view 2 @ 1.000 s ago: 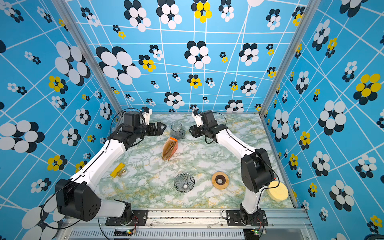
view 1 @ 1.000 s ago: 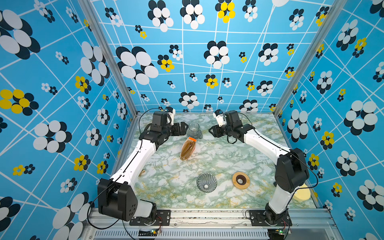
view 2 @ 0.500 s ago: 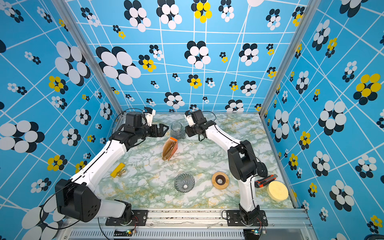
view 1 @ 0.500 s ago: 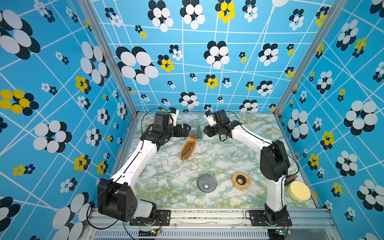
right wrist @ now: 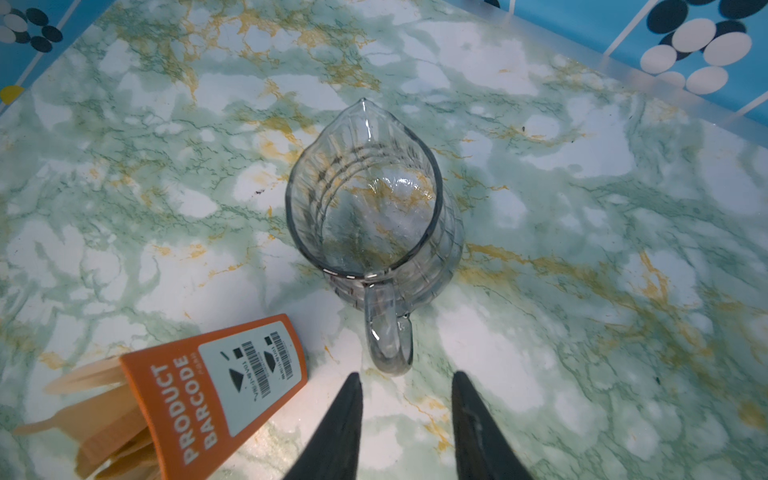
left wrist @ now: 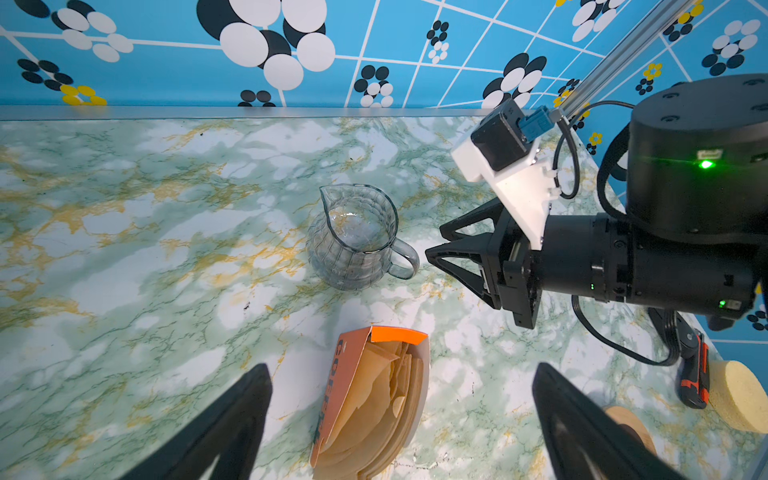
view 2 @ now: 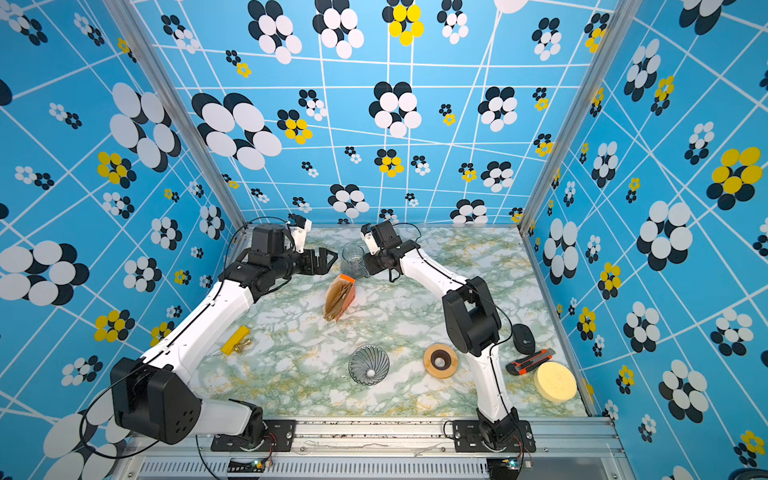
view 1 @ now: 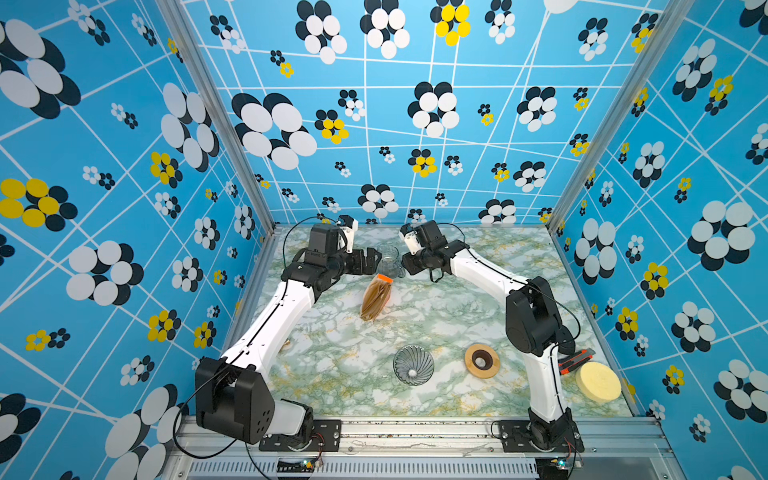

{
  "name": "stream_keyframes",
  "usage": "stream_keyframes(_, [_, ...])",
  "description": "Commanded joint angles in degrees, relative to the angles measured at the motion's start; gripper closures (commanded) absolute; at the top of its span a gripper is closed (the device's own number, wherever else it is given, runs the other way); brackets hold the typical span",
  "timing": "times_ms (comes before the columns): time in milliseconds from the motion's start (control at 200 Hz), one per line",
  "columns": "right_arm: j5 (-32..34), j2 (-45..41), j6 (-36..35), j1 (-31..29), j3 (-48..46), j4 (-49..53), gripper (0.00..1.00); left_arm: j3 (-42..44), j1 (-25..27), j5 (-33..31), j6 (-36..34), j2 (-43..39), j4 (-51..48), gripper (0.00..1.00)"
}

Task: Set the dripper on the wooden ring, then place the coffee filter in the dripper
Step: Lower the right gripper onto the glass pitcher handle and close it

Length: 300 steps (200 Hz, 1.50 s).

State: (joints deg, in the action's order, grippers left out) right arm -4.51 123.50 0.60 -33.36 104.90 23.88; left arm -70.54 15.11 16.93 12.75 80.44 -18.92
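Observation:
The dripper [view 1: 412, 365] [view 2: 368, 365], a clear ribbed glass cone, rests on the marble table near the front, far from both grippers. No single coffee filter lies apart; brown filters show only stacked in the orange-tagged packet [view 1: 376, 297] [view 2: 340, 296] [left wrist: 374, 407] [right wrist: 166, 399]. My left gripper [view 1: 369, 262] [view 2: 326, 259] [left wrist: 401, 370] hovers wide open over the packet's open end, holding nothing. Across from it, my right gripper [view 1: 405, 264] [view 2: 369, 265] [right wrist: 405, 376] [left wrist: 434, 240] has its jaws a narrow gap apart and empty. Its tips point at the handle of the glass jug [view 1: 388, 259] [view 2: 353, 259] [left wrist: 353, 237] [right wrist: 370, 199].
A wooden ring [view 1: 482, 360] [view 2: 440, 360] lies right of the dripper. At the front right sit a yellow sponge [view 1: 598, 380] [view 2: 555, 380], an orange box cutter [view 2: 530, 360] and a black mouse [view 2: 523, 338]. A yellow item [view 2: 236, 340] lies under the left arm. Walls enclose three sides.
My right arm has swung left up to the jug's handle while its jaws narrowed. The left gripper has edged right toward the jug and packet, still wide open.

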Motion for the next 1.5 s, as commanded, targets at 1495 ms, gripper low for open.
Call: stream_keyframes(1495, [5.52, 11.9, -3.36, -2.76, 13.3, 7.89, 0.75, 0.14, 0.47, -1.59, -1.88, -0.82, -0.77, 0.01])
